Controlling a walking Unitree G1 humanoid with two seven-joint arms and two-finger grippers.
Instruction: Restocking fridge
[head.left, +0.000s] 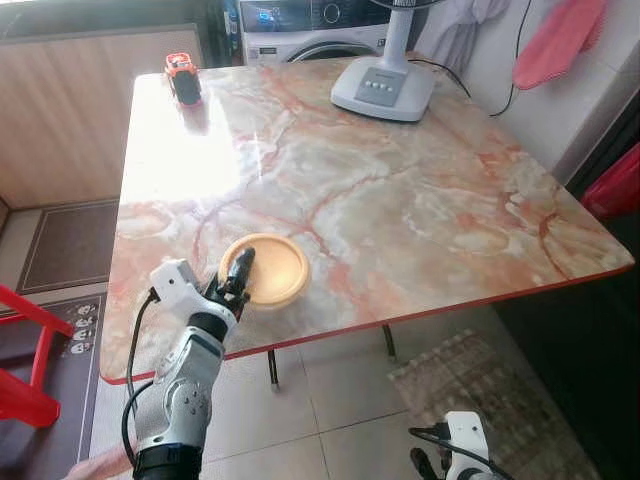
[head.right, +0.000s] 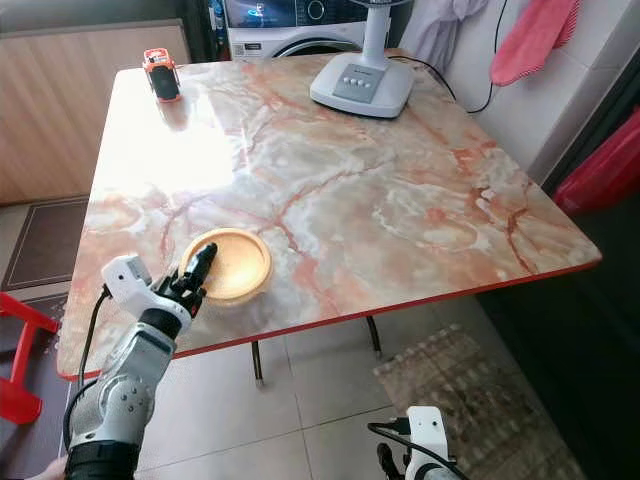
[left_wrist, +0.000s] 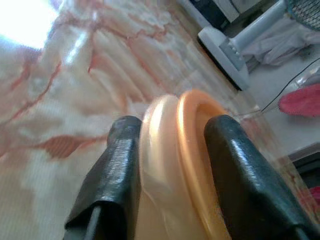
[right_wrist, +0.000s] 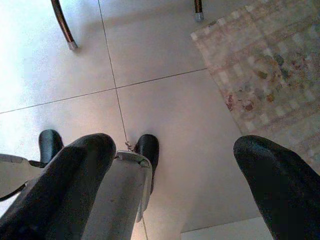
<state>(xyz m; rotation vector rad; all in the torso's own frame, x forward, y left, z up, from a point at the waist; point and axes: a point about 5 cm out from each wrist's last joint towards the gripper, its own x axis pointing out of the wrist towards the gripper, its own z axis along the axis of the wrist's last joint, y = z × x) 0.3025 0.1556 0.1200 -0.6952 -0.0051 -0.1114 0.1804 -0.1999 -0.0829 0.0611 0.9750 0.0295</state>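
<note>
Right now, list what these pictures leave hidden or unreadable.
- Orange bowl: in the left wrist view, the left gripper fingers clamp its rim and the close shot is blurred, so its inside is unclear.
- Small orange object at the table's far corner: too small to identify.
- Fan: its head is cut off by the top edge.
- Right gripper: open over the floor.

A black cable is looping from the white wrist box (head.left: 178, 284) along the silver left arm (head.left: 185, 385); fingers (left_wrist: 117, 175) are showing ribbed black.
</note>
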